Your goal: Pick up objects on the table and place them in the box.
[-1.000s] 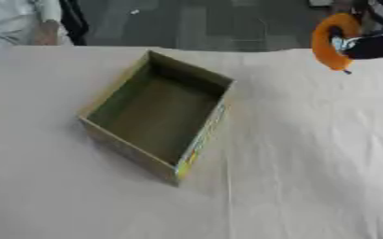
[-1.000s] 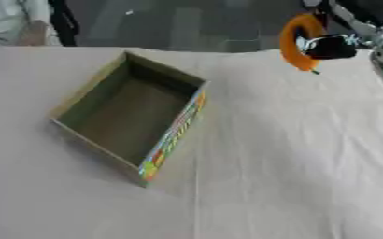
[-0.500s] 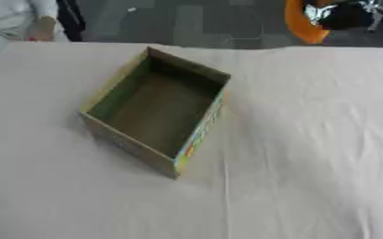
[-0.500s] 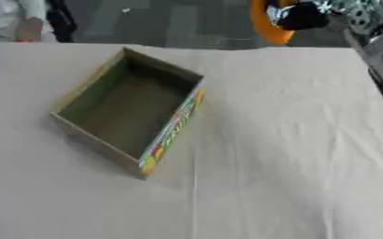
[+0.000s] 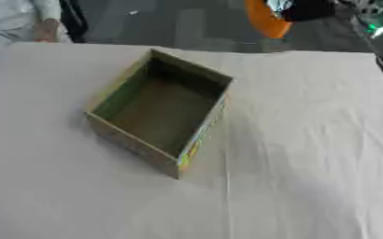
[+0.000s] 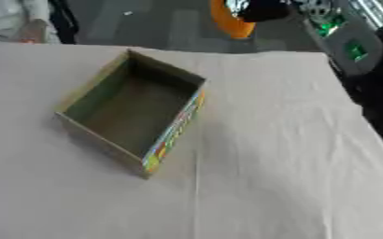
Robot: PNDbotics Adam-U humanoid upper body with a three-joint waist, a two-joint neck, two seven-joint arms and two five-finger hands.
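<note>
An open cardboard box [image 5: 201, 136] with a colourful printed side stands askew on the white-clothed table [image 5: 301, 140], left of centre; its inside looks empty. At the top edge, beyond the table's far side, my right hand [image 5: 309, 8] is black and blurred, and is shut on an orange curved object [image 5: 263, 21]. The hand and object hang to the upper right of the box, well apart from it. My left hand shows in neither view.
My right arm [image 6: 357, 50], with silver parts and green lights, runs down the right edge of the right eye view, over the table's right side. Dark floor [image 5: 187, 23] lies beyond the far table edge.
My right hand has carried the orange object leftward and higher in the picture, along the far edge. The box has stayed in place. A dark shape at the lower left edge has gone.
</note>
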